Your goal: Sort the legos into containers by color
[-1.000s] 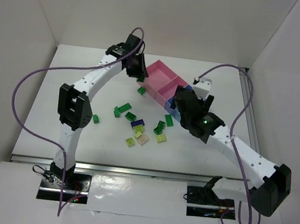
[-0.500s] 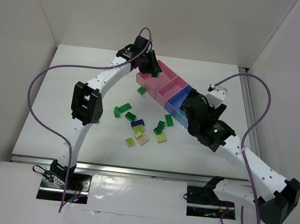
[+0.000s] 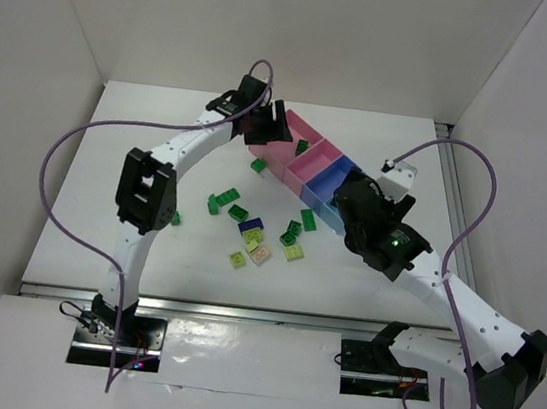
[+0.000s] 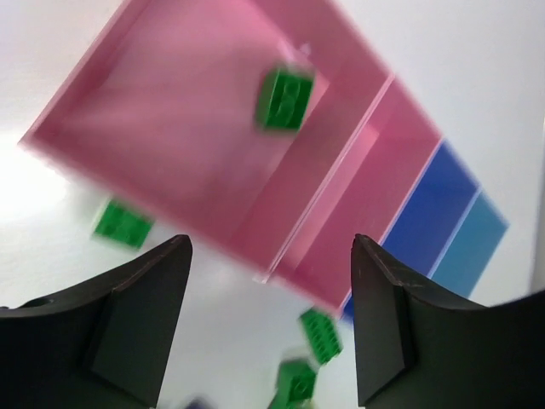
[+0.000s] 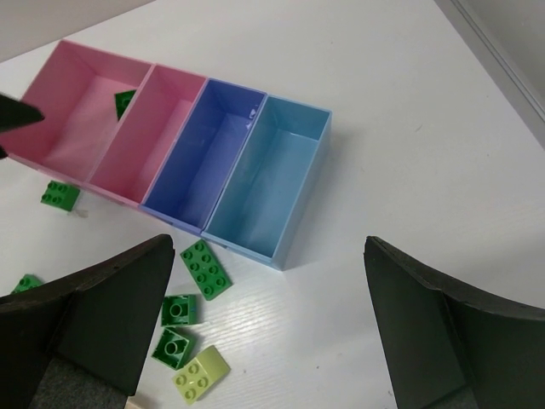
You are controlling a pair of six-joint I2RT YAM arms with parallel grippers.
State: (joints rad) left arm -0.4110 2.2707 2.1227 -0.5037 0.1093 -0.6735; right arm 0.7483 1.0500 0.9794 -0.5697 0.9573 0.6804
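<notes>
The left gripper [image 4: 271, 247] hung with its jaws apart and empty over the larger pink shallow plastic bin [image 3: 284, 137], at the 10 o'clock end of the joined row. A dark green studded plastic brick [image 4: 285, 98] lay inside that bin, blurred in the left wrist view, so it was probably not yet at rest. It could have bounced over the low divider into the smaller pink plastic bin [image 5: 145, 128] at 4 o'clock of it. The dark fingers sat close above the rim, so a careless pull-back could have nudged the light row.

The right gripper [image 5: 268, 247] hovered wide open and empty over the light blue plastic bin [image 5: 268, 170].

A second before, the left jaws had been closed on that brick, short of the bin. The right arm had swung toward 4 o'clock. The loose green and yellow-green plastic bricks [image 3: 260, 228] on the white table [image 3: 162, 129] had not moved.
</notes>
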